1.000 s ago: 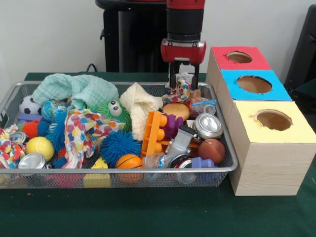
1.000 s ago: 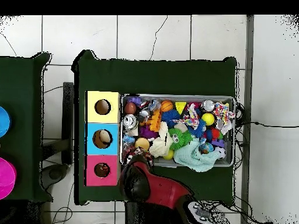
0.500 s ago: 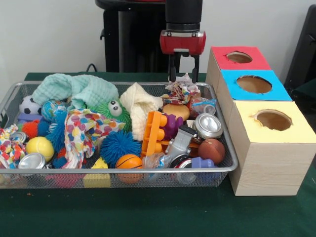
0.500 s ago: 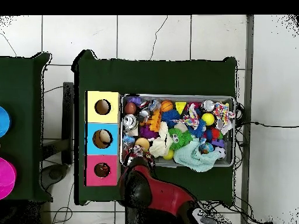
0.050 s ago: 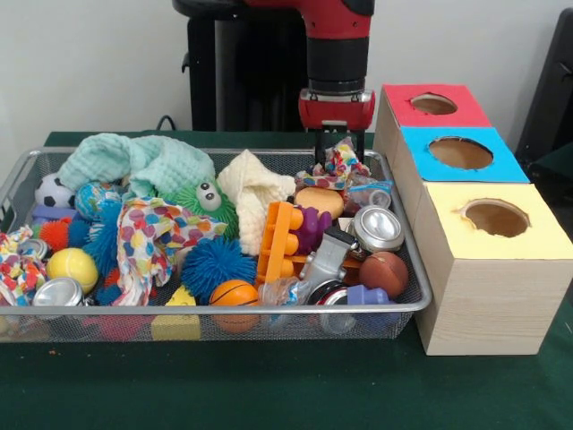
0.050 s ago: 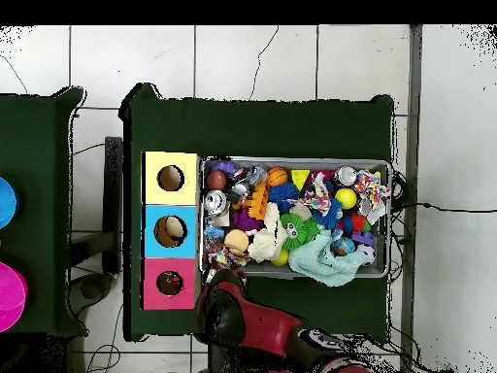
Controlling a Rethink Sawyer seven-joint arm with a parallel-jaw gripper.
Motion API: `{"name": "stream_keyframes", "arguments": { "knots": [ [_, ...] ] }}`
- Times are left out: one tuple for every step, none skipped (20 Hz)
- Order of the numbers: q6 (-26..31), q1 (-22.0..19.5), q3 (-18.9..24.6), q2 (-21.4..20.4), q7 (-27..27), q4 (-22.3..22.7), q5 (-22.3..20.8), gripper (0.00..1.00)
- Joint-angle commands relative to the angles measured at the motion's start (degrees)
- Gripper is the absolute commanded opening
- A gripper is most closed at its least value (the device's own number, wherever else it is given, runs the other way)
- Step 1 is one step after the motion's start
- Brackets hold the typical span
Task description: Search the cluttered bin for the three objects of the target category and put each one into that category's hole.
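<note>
My gripper point(image 5: 337, 148) hangs over the bin's far right corner, beside the red-topped box point(image 5: 433, 104). It is open over a multicoloured patterned cloth point(image 5: 338, 168), whose peak stands up between the fingers while its lower folds still rest on the clutter. In the overhead view the gripper point(image 6: 229, 266) and cloth point(image 6: 229, 256) sit at the bin's lower left corner. The wire mesh bin point(image 5: 224, 311) is packed with toys, cans and cloths. Beside it stand the blue-topped point(image 5: 460, 152) and yellow-topped point(image 5: 495, 217) boxes, each with a round hole.
A second patterned cloth point(image 5: 148, 237), a mint towel point(image 5: 134, 161), a cream cloth point(image 5: 253, 188), an orange block point(image 5: 279, 240), silver cans point(image 5: 378, 226), spiky balls point(image 5: 215, 264) and a brown ball point(image 5: 385, 273) crowd the bin. The boxes point(image 6: 170, 231) line the bin's left side in the overhead view.
The gripper lowered into the bin corner and shifted right toward the red box. The patterned cloth still lies in the bin.
</note>
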Motion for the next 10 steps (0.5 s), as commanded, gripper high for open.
{"name": "stream_keyframes", "arguments": {
  "knots": [
    [4.6, 0.5, 2.3, 13.7, 10.9, -6.4, 1.8, 1.0],
    [4.8, 0.4, 2.1, 15.1, 11.1, -6.8, 2.1, 1.0],
    [3.9, 0.1, 2.2, 16.4, 11.5, -7.3, 1.9, 1.0],
    [2.1, 0.0, 2.0, 17.4, 11.7, -7.9, 1.3, 1.0],
    [0.7, 0.2, 1.6, 18.2, 11.6, -8.7, 0.6, 1.0],
    [-2.0, 0.4, 1.2, 18.7, 11.7, -9.6, -0.3, 1.0],
    [-4.1, 0.9, 0.5, 19.0, 11.3, -10.6, -1.2, 1.0],
    [-8.4, 1.5, -0.4, 19.4, 11.3, -11.9, -2.9, 1.0],
    [-11.7, 2.5, -1.7, 19.2, 10.9, -12.9, -3.7, 1.0],
    [-15.6, 3.2, -2.7, 19.2, 11.0, -13.9, -4.5, 1.0]
  ]
}}
